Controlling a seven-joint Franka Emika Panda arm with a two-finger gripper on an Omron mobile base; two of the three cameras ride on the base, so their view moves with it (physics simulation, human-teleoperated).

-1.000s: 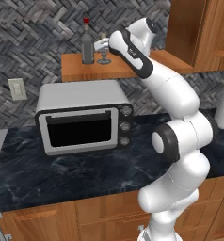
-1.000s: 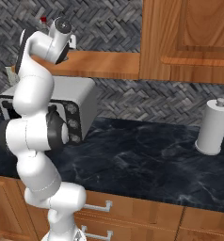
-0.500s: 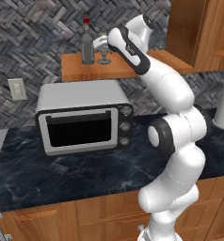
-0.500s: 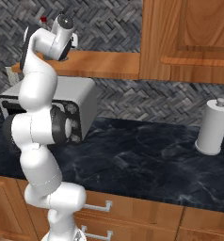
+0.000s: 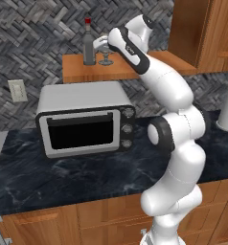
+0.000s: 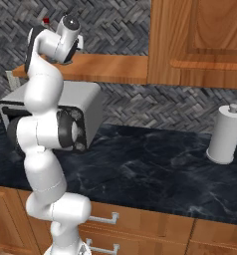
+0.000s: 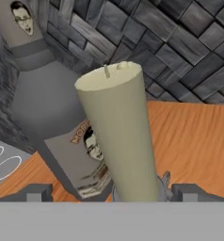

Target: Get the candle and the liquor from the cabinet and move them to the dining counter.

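So you're right up at the short cream-white stick candle (image 7: 121, 136) now, the one in the little silvery-grey stemmed holder, sitting on the flat shelf board of the orange-brown wooden wall cabinet (image 5: 120, 72). The gripper (image 5: 97, 44) has its fingers (image 7: 38, 192) spread as wide as they go, nothing held yet, and in the hand view the candle stands between the two tips, a bit closer to the far one.

The grey glass liquor bottle (image 5: 89, 43) with the red cap is just beside the candle, on the side away from your arm. From the hand camera it sits right behind the candle, and I can't tell whether they touch.

My take on doing this bit well:

- Centre the candle between the fingers before closing. It looks slightly off to one side, and a lopsided squeeze could tip it on that small round base.
- Don't push in much deeper. The bottle is close behind the candle, so overshooting would probably knock it over on the shelf.
- Grab the wax stick low, near the holder, so it lifts as one piece. I can't say whether the stick is fixed in the holder.
- Close slowly, lift straight up off the shelf board, then back away from the bottle.
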